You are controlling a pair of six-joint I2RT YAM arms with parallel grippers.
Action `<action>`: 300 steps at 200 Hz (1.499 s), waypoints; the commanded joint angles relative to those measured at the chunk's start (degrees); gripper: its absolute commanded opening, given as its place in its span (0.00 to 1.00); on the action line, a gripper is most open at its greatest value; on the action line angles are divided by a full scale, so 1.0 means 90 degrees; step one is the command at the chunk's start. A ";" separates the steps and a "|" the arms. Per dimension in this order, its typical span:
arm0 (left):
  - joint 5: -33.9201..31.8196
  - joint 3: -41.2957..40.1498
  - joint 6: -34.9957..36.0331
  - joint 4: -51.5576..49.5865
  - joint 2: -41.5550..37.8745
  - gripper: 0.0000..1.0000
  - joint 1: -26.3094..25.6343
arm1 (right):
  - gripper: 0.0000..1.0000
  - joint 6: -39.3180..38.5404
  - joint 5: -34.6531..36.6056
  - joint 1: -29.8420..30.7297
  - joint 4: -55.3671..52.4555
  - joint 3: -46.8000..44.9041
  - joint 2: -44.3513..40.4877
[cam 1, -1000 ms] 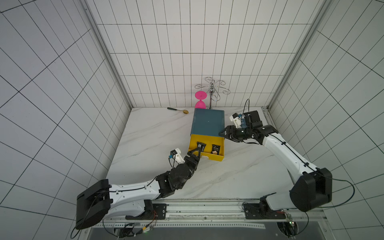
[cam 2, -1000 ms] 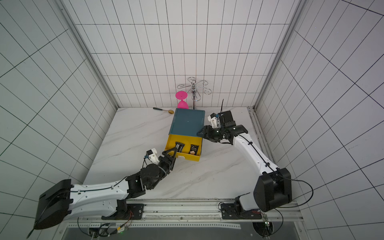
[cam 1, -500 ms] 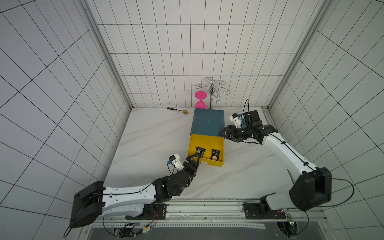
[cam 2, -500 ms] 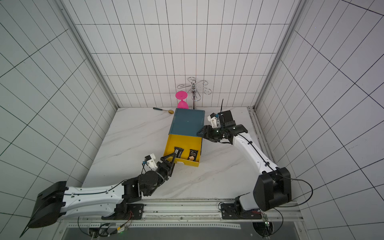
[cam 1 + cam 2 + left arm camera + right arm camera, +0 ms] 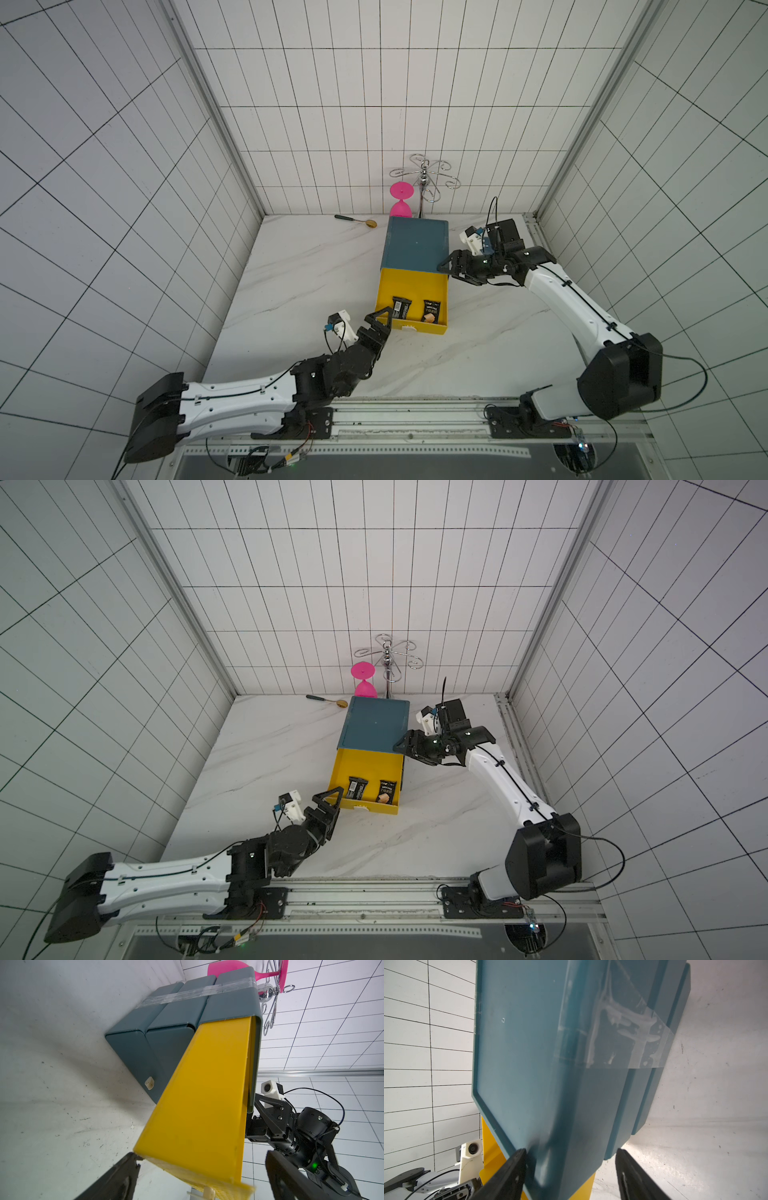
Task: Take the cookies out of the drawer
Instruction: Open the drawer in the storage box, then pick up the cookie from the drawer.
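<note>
Two cookies point(image 5: 401, 308) point(image 5: 431, 311), one drawer point(image 5: 411, 281), one spoon point(image 5: 357, 220), one goblet point(image 5: 401, 191)

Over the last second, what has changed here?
The left gripper pulled the drawer further out toward the robot, then opened and let go of its front edge. The right gripper stayed at the cabinet corner, and two cookies stayed in the drawer.

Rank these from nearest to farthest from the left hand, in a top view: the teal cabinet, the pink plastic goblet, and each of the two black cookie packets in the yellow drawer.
1. Left black cookie packet, right beside the left hand.
2. Right black cookie packet, across the yellow drawer.
3. Teal cabinet, behind the drawer.
4. Pink plastic goblet, by the back wall.
</note>
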 commanded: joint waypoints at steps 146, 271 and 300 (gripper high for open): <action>0.1927 0.8546 0.4103 -1.0496 0.3722 0.97 -0.0013 | 0.80 -0.0113 0.0812 -0.0499 -0.2352 0.1346 -0.0612; 0.3402 0.9746 0.6335 -0.9895 0.5296 0.84 0.1575 | 0.78 -0.0369 0.0828 -0.0290 -0.2958 0.1344 -0.0881; 0.3345 0.9808 0.6335 -1.0121 0.5645 0.81 0.1698 | 0.77 -0.0397 0.0779 -0.0291 -0.2967 0.1418 -0.0850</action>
